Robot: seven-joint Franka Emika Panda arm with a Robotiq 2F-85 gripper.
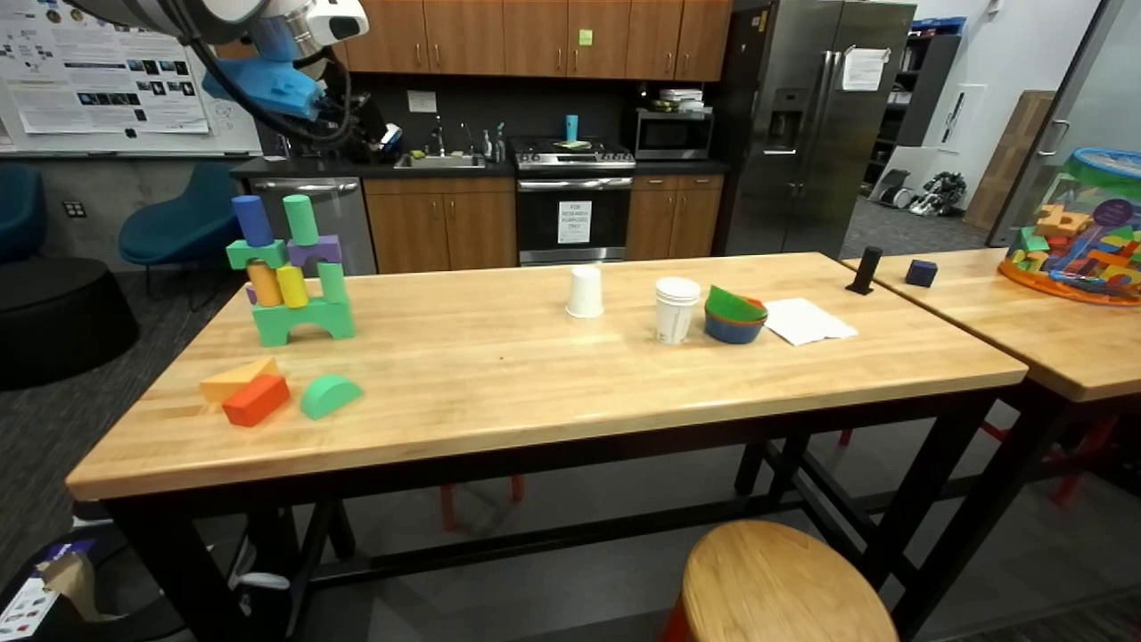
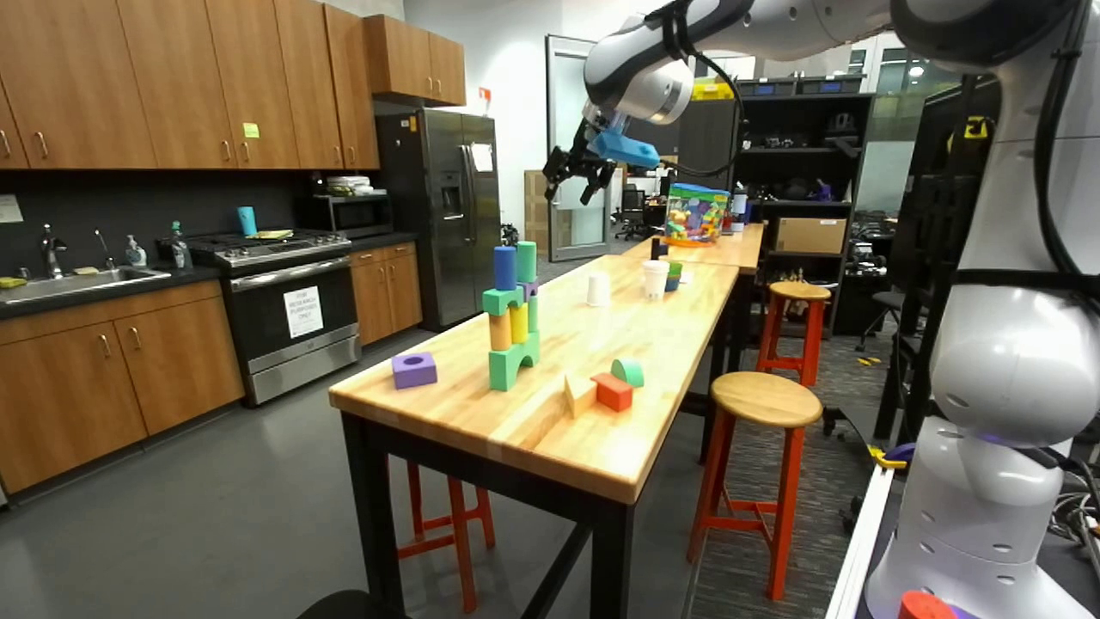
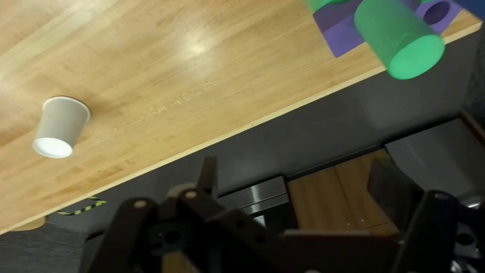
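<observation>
Wooden tabletop point(image 3: 151, 76), block tower point(image 3: 390, 30) cropped in wrist view, 2 dim jaws apart

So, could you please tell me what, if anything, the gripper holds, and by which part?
Nothing is held: the gripper is open, with nothing between its jaws.

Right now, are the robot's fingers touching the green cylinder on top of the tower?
Apart: both exterior views show a gap, with the fingers higher than the green cylinder.
</observation>
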